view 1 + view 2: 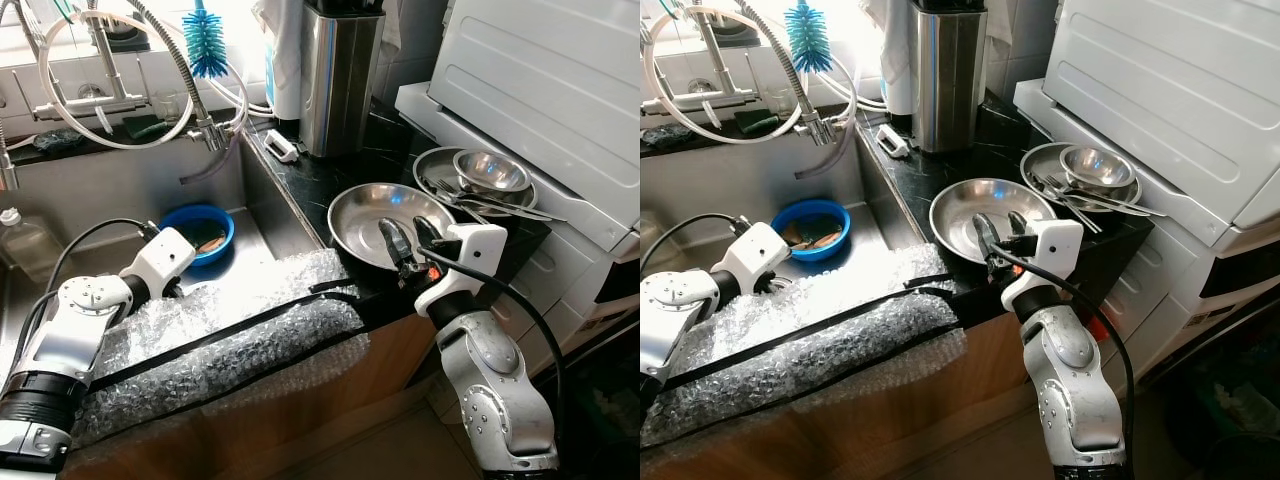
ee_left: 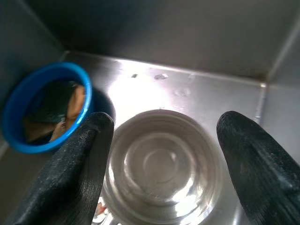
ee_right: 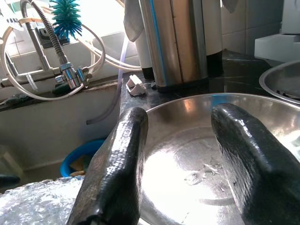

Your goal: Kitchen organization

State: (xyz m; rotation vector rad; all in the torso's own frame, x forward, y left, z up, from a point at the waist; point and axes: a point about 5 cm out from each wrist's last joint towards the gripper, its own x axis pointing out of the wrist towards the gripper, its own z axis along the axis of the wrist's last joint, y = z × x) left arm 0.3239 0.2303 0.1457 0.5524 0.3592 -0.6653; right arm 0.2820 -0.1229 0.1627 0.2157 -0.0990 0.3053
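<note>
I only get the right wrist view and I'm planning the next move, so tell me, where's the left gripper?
Observer: The left gripper is down in the sink, open over a small steel bowl.
Operator: Anything beside that bowl?
Observer: The blue bowl sits right next to it.
Operator: What's on the counter past the pan?
Observer: A plate carrying a second steel bowl and cutlery.
</note>
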